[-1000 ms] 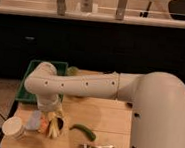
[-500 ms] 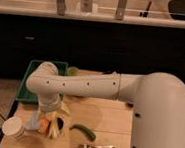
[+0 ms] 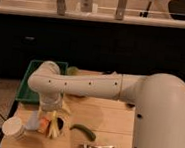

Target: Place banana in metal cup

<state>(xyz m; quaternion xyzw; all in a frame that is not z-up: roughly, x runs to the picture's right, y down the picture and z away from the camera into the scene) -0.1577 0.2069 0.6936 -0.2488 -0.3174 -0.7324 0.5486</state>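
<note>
The banana (image 3: 55, 123), pale yellow with splayed strips, lies on the wooden table (image 3: 110, 122) at the front left. My gripper (image 3: 52, 111) hangs straight down from the white arm (image 3: 84, 85), right over the banana's upper end, and stands open above it. The metal cup (image 3: 14, 128) stands upright at the table's front left corner, just left of the gripper. The arm's wrist hides part of the banana's top.
A small orange piece (image 3: 42, 127) lies between the cup and the banana. A curved green pepper (image 3: 84, 131) lies to the banana's right, with a fork (image 3: 97, 147) in front of it. A green tray (image 3: 33, 84) sits at the back left, behind the arm.
The wrist has shifted slightly above the banana, and the banana's strips show a little differently. Cup, pepper and fork stay where they were.
</note>
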